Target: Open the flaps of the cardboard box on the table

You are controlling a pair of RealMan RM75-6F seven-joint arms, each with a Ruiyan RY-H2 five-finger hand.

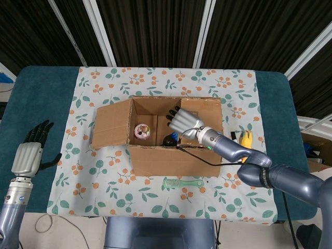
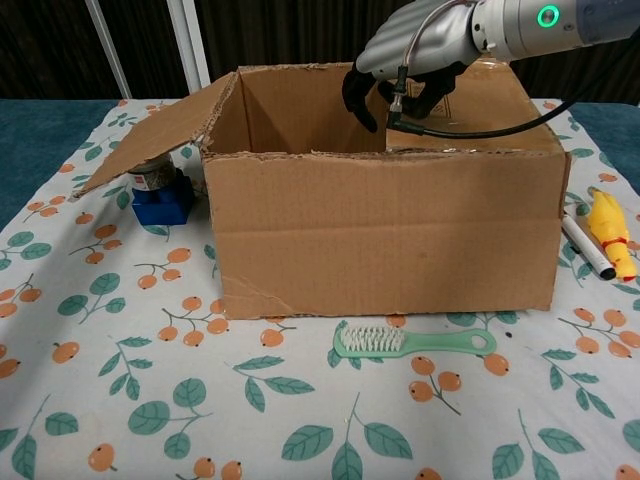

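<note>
At the middle of the desk (image 1: 36, 83), on the floral cloth (image 1: 104, 192): cardboard box (image 2: 385, 230), upright, top open only on the left. Left flap (image 1: 111, 123) folded outward, sloping down away from the box. Inside the box, a pink round object (image 1: 142, 131) and a dark one (image 1: 169, 140), kind unclear. Above the box's opening, toward its right side: right hand (image 1: 182, 121), fingers (image 2: 360, 100) curled downward into the box; whether gripping anything, cannot tell. Far to the left of the box, off the cloth: left hand (image 1: 32, 150), fingers spread, holding nothing. Just in front of the box: green brush (image 2: 412, 342), lying flat. Right of the box: yellow toy (image 2: 610, 232) and a marker (image 2: 585, 245) side by side. Left of the box, under the flap: blue block (image 2: 160, 203) with a small jar (image 2: 152, 177) on top.
</note>
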